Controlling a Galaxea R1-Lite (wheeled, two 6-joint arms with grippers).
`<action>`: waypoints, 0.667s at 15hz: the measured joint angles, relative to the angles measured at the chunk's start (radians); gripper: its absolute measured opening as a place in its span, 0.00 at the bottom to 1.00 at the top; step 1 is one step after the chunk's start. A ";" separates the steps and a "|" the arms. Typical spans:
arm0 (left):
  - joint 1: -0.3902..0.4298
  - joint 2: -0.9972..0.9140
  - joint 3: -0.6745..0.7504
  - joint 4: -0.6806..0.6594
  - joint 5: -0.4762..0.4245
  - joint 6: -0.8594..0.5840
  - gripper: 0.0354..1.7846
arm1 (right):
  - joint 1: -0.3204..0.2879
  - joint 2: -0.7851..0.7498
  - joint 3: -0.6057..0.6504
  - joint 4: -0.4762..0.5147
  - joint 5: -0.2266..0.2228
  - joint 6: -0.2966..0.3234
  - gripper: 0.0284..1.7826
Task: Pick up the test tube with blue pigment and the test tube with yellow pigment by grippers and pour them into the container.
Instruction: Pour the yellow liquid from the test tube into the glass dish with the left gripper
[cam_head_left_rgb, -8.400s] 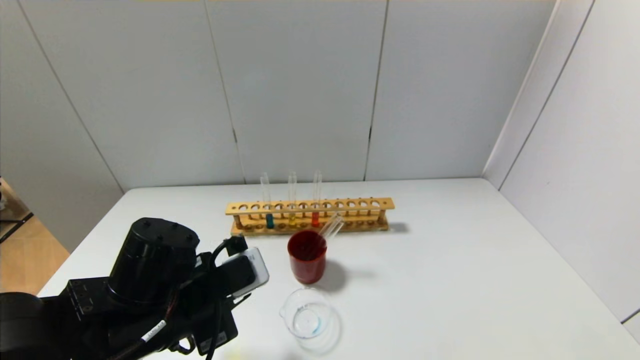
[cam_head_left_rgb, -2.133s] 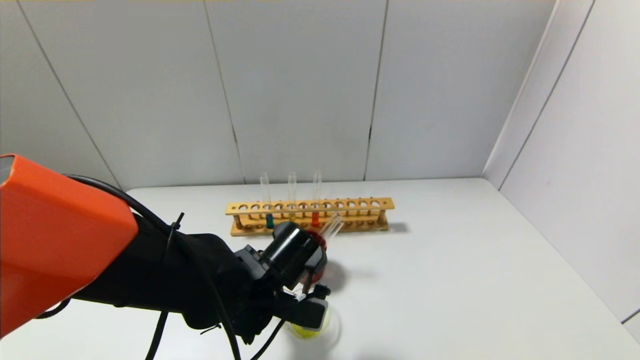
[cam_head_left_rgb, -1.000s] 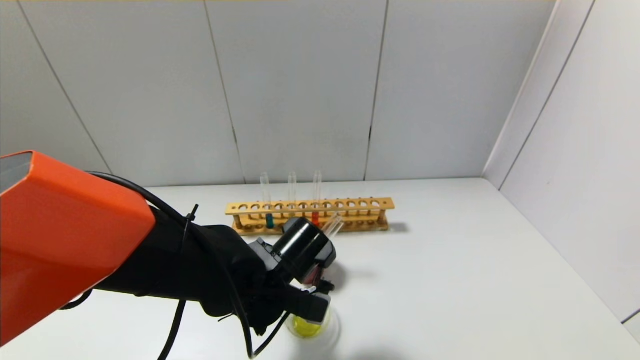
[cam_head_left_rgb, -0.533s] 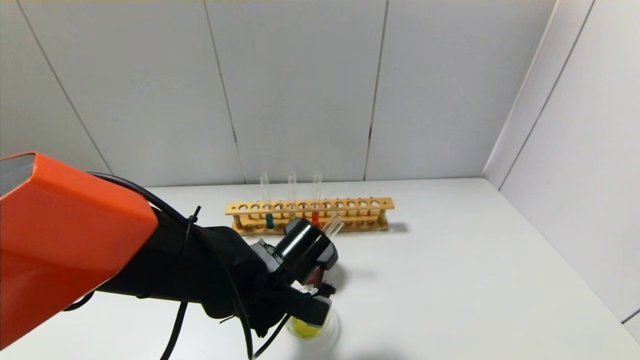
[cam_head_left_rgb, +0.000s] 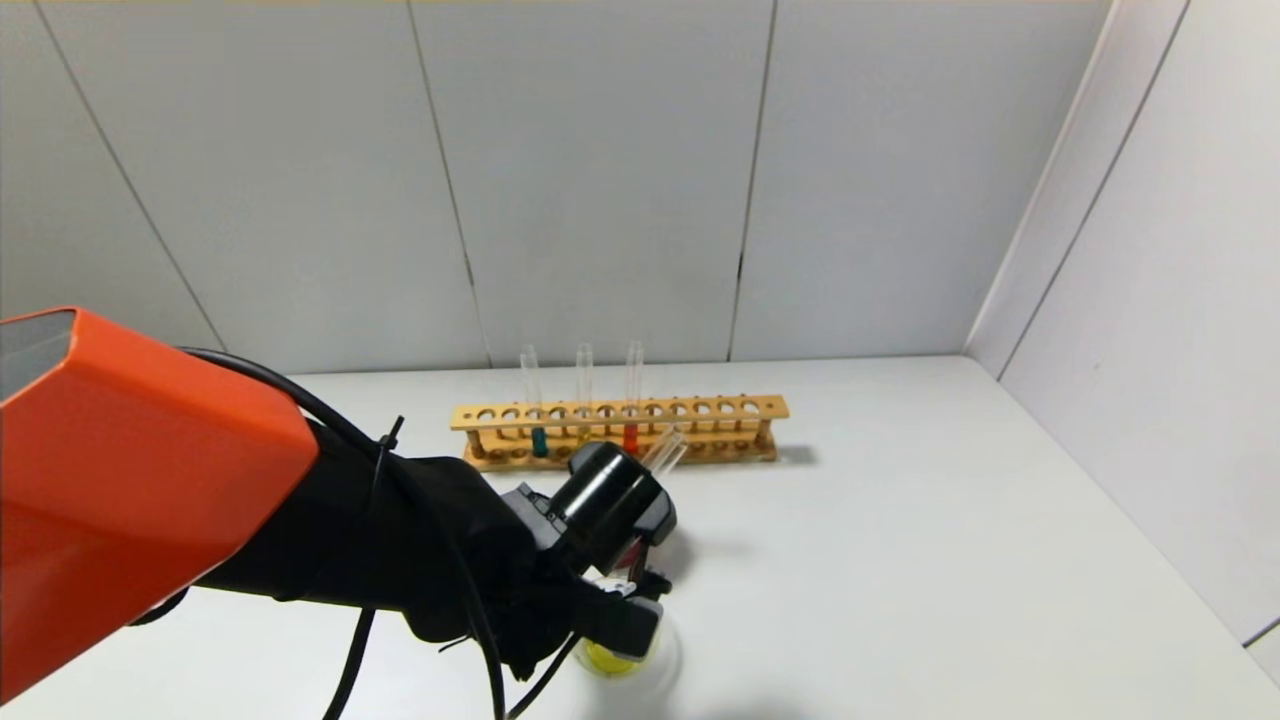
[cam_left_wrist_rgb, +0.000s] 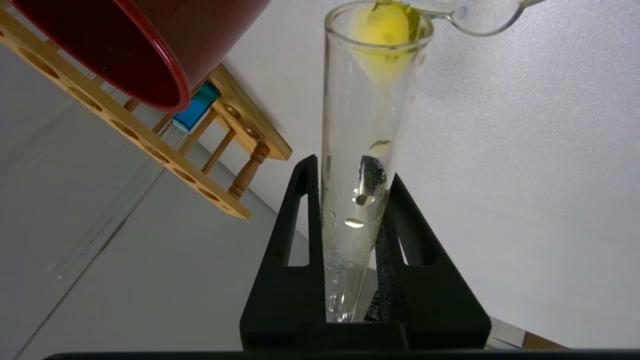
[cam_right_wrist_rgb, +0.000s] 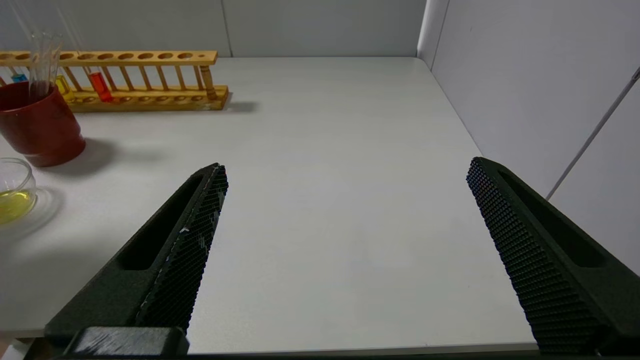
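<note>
white table (cam_head_left_rgb: 900, 560), grey panel walls | left gripper (cam_left_wrist_rgb: 350, 200) clamped on test tube with yellow pigment (cam_left_wrist_rgb: 367, 150), mouth over container (cam_right_wrist_rgb: 15, 192); wrist view shows this, head view hides it behind arm | right gripper (cam_right_wrist_rgb: 345, 215) spread wide, parked | test tube with blue pigment (cam_head_left_rgb: 538, 420) in rack (cam_head_left_rgb: 700, 410), red cup (cam_right_wrist_rgb: 37, 125) partly hidden

Looks like a little lab bench setup. White table (cam_head_left_rgb: 900, 560) boxed in by plain grey panels (cam_head_left_rgb: 600, 180) at 12 and 3 o'clock. At 12 sits a wooden tube rack (cam_head_left_rgb: 620, 430) holding glass tubes with blue, yellow and red liquid, a red cup (cam_right_wrist_rgb: 40, 130) with empty tubes in front, and a small glass beaker (cam_right_wrist_rgb: 15, 192) with yellow liquid.
</note>
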 joint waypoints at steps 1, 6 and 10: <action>0.000 -0.007 0.003 0.000 0.000 -0.006 0.17 | 0.000 0.000 0.000 0.000 0.000 0.000 0.98; 0.001 -0.095 0.025 -0.013 -0.065 -0.126 0.17 | 0.000 0.000 0.000 0.000 0.000 0.000 0.98; 0.008 -0.182 0.037 -0.013 -0.097 -0.385 0.17 | 0.000 0.000 0.000 0.000 0.000 0.001 0.98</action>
